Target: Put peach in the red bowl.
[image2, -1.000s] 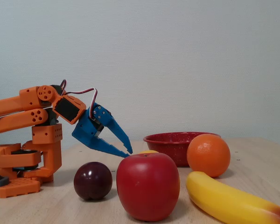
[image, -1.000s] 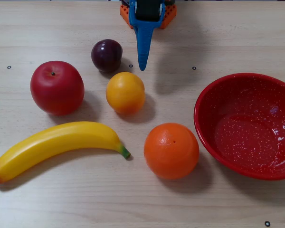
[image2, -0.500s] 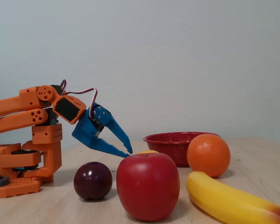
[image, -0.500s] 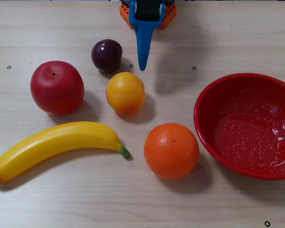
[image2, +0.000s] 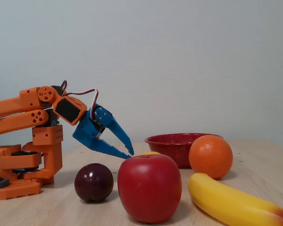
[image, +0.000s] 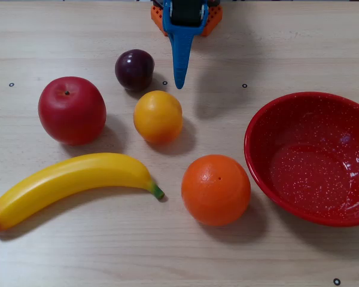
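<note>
The peach (image: 158, 116), a smooth yellow-orange fruit, rests on the table in the top-down fixed view; in the side fixed view only its top (image2: 151, 153) peeks above the apple. The red bowl (image: 260, 122) with white speckles sits at the right, and its rim (image2: 172, 137) shows behind the fruit in the side view. My blue gripper (image: 179, 84) hovers just behind the peach, pointing down at it. Seen from the side, the gripper (image2: 130, 153) is shut, its jaws together with nothing between them.
A dark plum (image: 134, 69) lies left of the gripper tip. A red apple (image: 71, 110), a banana (image: 72, 182) and an orange (image: 215, 189) surround the peach. The orange arm base (image2: 23, 160) stands at the table's back edge.
</note>
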